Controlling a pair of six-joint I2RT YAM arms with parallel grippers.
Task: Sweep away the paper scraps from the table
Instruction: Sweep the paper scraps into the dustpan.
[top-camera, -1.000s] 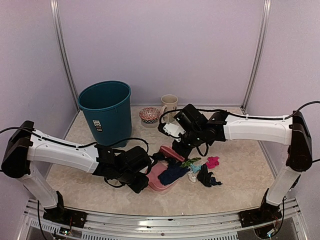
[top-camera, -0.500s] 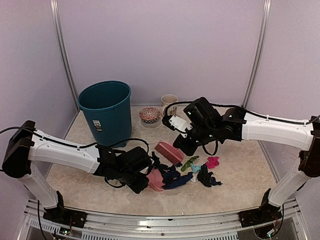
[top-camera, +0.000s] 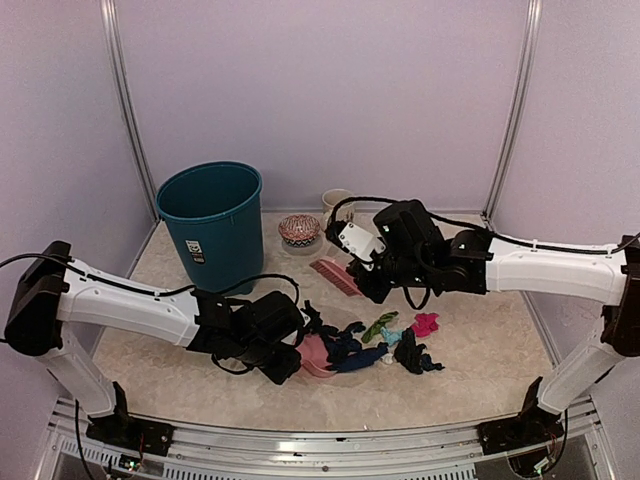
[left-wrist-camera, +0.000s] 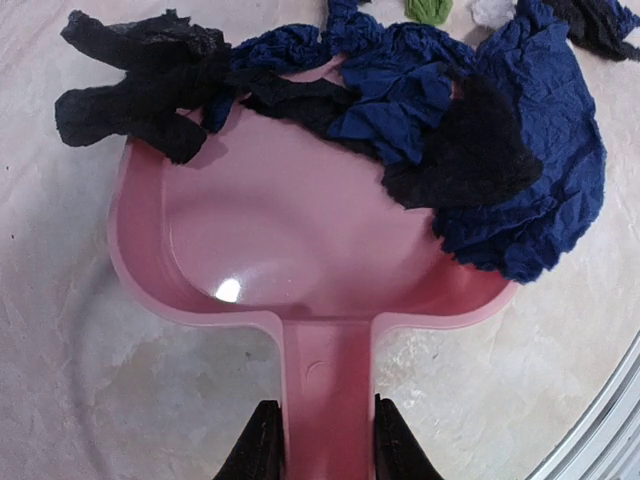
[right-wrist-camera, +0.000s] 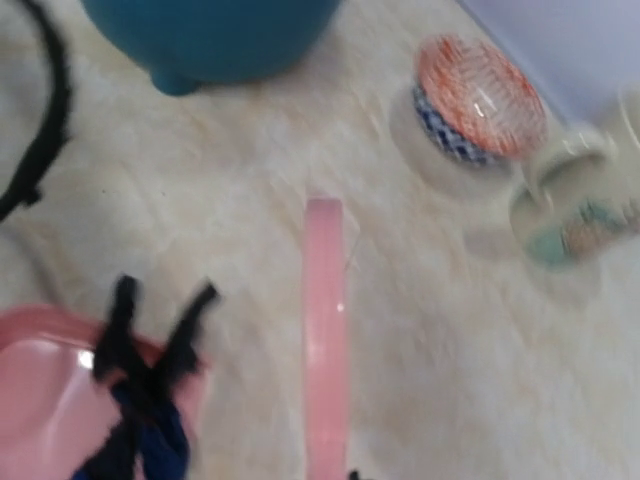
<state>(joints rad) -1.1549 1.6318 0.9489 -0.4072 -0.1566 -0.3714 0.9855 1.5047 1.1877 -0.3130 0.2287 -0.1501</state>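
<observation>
The paper scraps lie mid-table: navy and black ones (top-camera: 343, 345) at the mouth of a pink dustpan (top-camera: 312, 358), with green (top-camera: 379, 325), teal (top-camera: 390, 337), magenta (top-camera: 426, 323) and black (top-camera: 412, 355) ones to its right. My left gripper (top-camera: 288, 360) is shut on the dustpan's handle (left-wrist-camera: 325, 440). In the left wrist view navy scraps (left-wrist-camera: 520, 150) and a black scrap (left-wrist-camera: 140, 80) overlap the pan's (left-wrist-camera: 270, 250) front lip. My right gripper (top-camera: 365, 282) is shut on a pink brush (top-camera: 335, 275), held above the table behind the scraps. The brush (right-wrist-camera: 325, 340) runs up the middle of the blurred right wrist view.
A teal bin (top-camera: 212, 225) stands at the back left. A patterned bowl (top-camera: 298, 231) and a mug (top-camera: 338, 205) stand behind the brush, and both show in the right wrist view, bowl (right-wrist-camera: 480, 100) and mug (right-wrist-camera: 575, 200). The metal rail (top-camera: 320, 440) runs along the table's front edge.
My right gripper has lifted the brush off the scraps, nearly straight up. The navy and black scraps stay at the dustpan's mouth. The left arm has hardly moved.
</observation>
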